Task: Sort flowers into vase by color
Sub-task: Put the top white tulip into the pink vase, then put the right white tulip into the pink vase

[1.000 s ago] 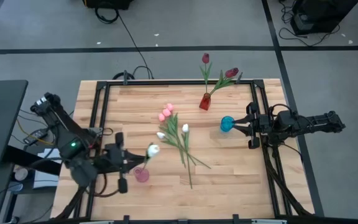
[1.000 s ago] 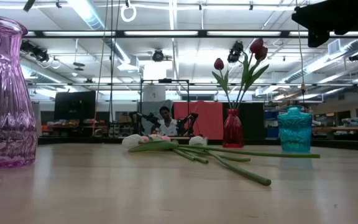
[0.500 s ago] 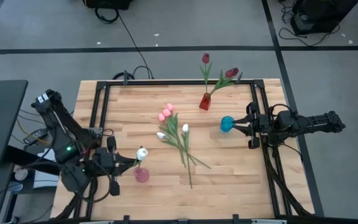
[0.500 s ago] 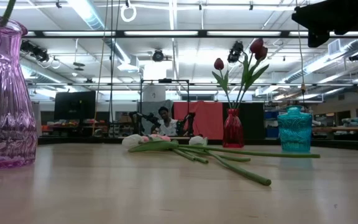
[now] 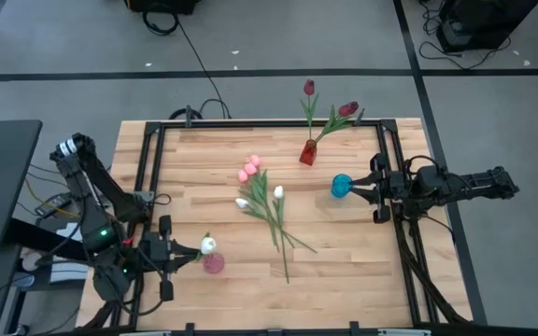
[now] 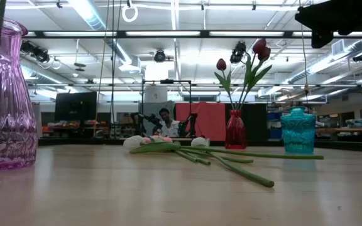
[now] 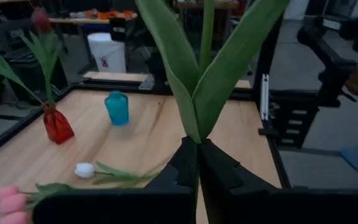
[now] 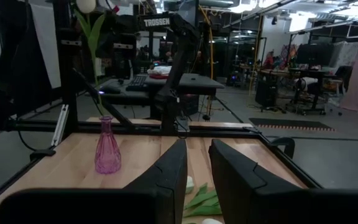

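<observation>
White tulip (image 7: 207,74): bud cut off by the left wrist view's edge; only stem and leaves are seen.
Pink vase (image 6: 2,94): cropped by the low view's left edge.
Pink tulips (image 7: 8,204): cut at the frame's corner.
Person (image 6: 166,123): too small and distant to be made out.
Right end effector (image 6: 338,22): mostly cropped in the low view.

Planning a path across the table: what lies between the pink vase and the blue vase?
In the high view, the loose flowers lie on the table between the pink vase and the blue vase.
</observation>
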